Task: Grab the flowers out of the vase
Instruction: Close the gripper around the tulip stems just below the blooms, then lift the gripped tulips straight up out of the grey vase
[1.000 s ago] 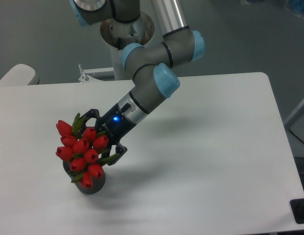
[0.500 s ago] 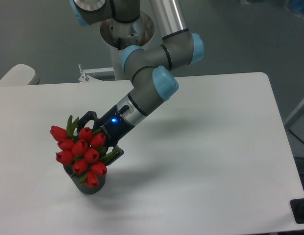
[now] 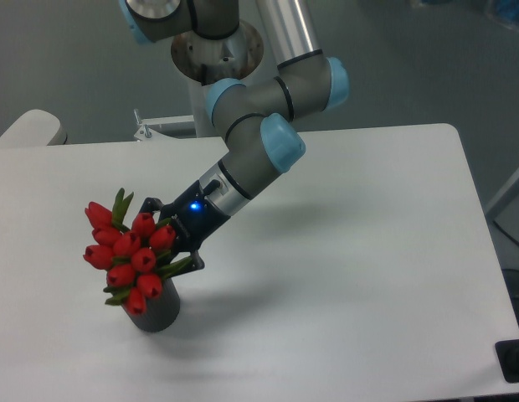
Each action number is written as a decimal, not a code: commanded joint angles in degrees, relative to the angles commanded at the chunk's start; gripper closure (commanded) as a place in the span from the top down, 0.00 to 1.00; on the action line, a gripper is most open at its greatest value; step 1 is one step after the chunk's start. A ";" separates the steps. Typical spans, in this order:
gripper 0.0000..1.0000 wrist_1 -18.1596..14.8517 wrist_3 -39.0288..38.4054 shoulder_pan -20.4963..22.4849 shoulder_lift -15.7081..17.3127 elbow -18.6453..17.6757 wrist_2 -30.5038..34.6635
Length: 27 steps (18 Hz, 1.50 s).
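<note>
1. Flowers [image 3: 125, 254]: red buds with green leaves, bunch leaning left, lower end at the vase mouth. Whether the stems have cleared the rim cannot be told.
2. Vase [image 3: 156, 308]: dark cylinder upright on the table [image 3: 351, 276], directly under the bunch; upper wall now exposed.
3. Gripper [image 3: 170, 237]: reaches in from the right at a slant, jaws closed around the bunch behind the buds. The side approach appears chosen to clamp the stems, not the blooms.
4. Judgement: extraction not yet under way; an upward draw is needed to free the stems.
</note>
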 joint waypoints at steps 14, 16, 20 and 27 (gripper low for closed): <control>0.31 -0.09 -4.65 0.70 3.34 0.44 -0.09; 0.31 -0.09 -5.79 1.06 4.04 0.53 -0.09; 0.31 -0.17 -8.16 1.41 5.01 2.02 -0.18; 0.31 -0.26 -13.88 1.50 6.85 4.48 0.00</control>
